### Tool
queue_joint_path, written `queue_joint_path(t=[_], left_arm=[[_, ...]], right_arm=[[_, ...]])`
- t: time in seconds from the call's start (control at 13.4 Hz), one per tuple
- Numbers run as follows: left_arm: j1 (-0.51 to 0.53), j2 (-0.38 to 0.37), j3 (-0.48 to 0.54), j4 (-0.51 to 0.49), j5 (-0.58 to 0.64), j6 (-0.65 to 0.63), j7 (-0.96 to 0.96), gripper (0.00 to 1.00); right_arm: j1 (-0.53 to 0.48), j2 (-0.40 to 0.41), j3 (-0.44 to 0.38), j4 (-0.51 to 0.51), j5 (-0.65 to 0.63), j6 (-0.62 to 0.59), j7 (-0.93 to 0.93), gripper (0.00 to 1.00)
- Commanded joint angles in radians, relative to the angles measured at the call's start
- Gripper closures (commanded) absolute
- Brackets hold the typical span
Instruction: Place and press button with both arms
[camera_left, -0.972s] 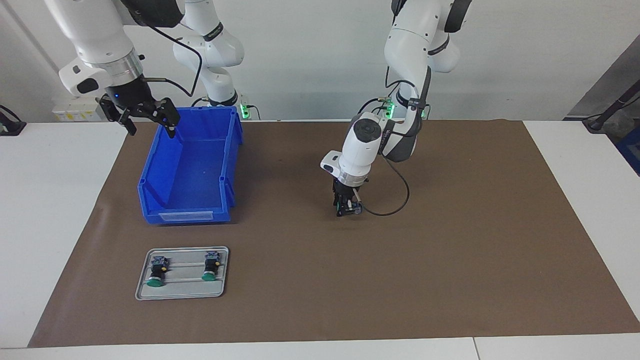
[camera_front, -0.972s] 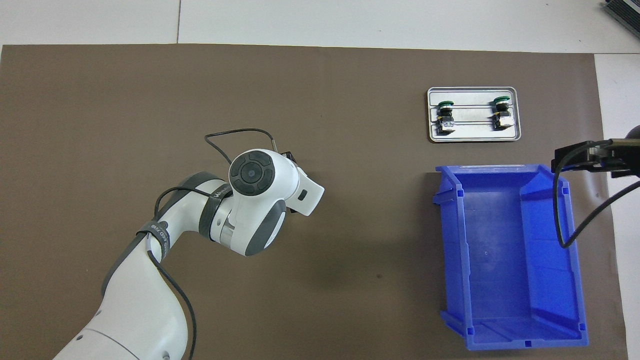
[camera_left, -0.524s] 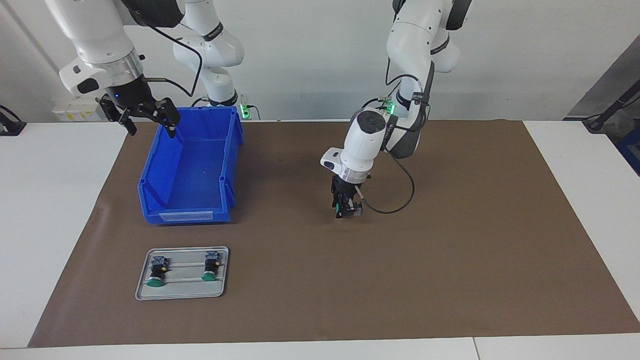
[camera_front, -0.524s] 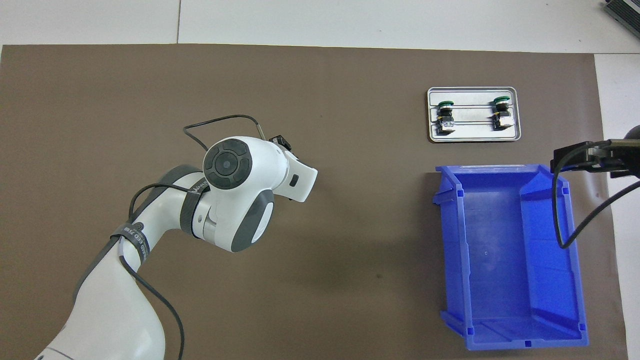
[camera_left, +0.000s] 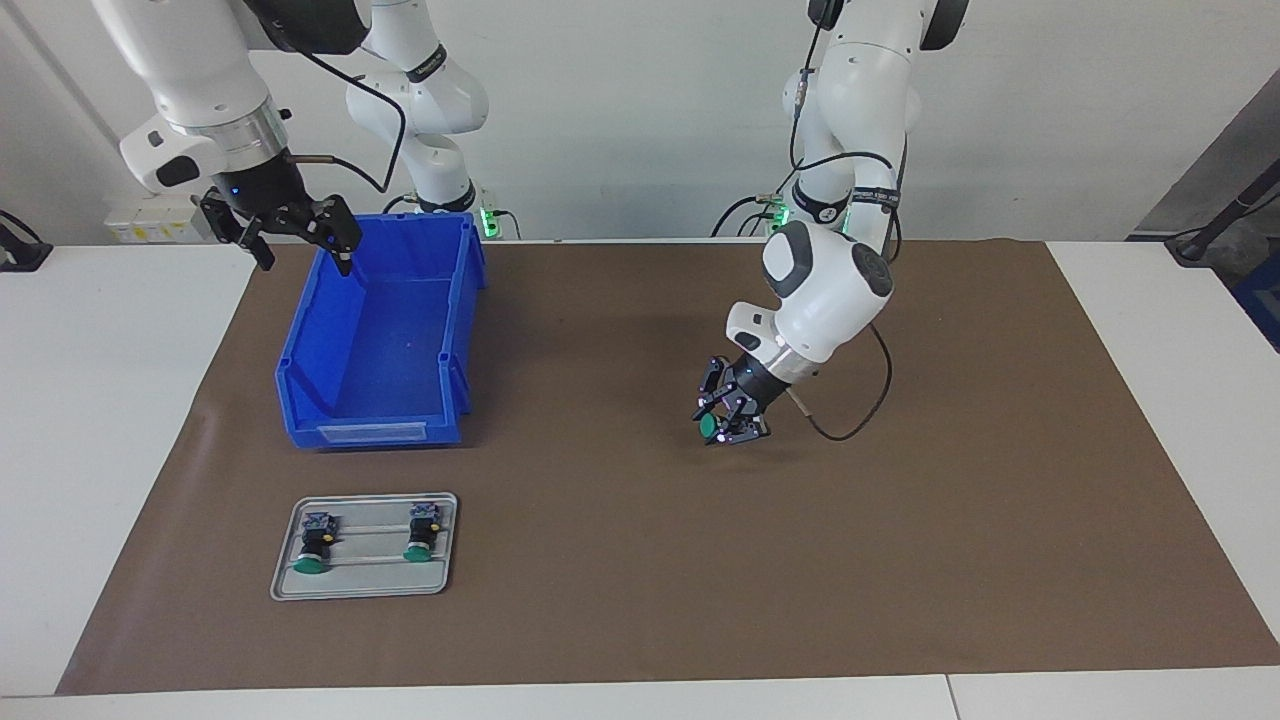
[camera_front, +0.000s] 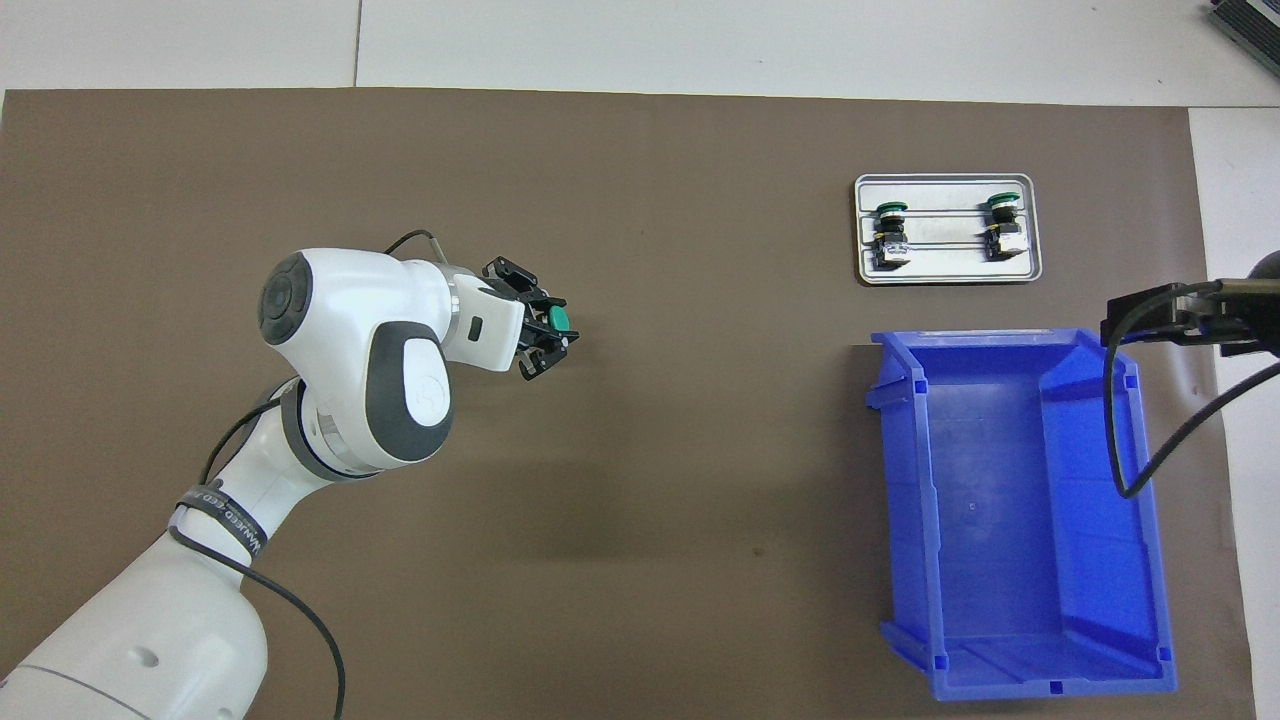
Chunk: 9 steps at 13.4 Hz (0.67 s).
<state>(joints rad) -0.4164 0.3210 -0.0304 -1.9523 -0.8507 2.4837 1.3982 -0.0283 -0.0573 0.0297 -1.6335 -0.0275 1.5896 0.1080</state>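
Three buttons are in play as we read it: two lie on their sides on the small metal tray (camera_left: 364, 580) at the right arm's end of the desk (camera_left: 120, 420), farther from the robots than the blue bin (camera_left: 340, 420), and one button (camera_left: 709, 427) sits clenched between the fingers of the left end effector (camera_left: 730, 418), held tilted over the middle of the brown mat (camera_left: 950, 480) with its green cap pointing toward the right arm's end. In the overhead view the same button (camera_front: 556, 319) shows its cap poking out from the left end effector (camera_front: 540, 330), so we judge the grip is on the black body only. The right end effector (camera_left: 290, 225) waits above the bin's end nearest the tray with its fingers spread, holding nothing. Our main worry is the narrow grip: a round body pinched by two fingers can twist or slide if the arm sets it down at this slant, and the button could roll on the mat once let go. A second risk is the press itself; if the right arm pushes the cap while the left holds loosely, the button may be shoved out of the fingers. We also note the cable looping from the left wrist, which hangs close to the mat and could drag.
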Motion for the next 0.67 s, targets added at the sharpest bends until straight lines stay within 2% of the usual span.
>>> queue_joint_path(t=[0.0,0.37,0.6], left_arm=[[0.036,-0.052,-0.008,-0.071,-0.257,0.018,0.248,1.0],[0.041,-0.045,-0.009,-0.125,-0.715,0.003,0.695,1.0],[0.083,-0.042,-0.008,-0.161,-0.833,-0.122,0.861,1.0]], right_arm=[[-0.007,-0.027,0.001,-0.032,0.003,0.015,-0.031,0.0],[-0.007,-0.027,0.001,-0.037,0.003,0.013,-0.031,0.0],[-0.007,-0.029,0.001,-0.039,0.003,0.013,-0.031,0.0]])
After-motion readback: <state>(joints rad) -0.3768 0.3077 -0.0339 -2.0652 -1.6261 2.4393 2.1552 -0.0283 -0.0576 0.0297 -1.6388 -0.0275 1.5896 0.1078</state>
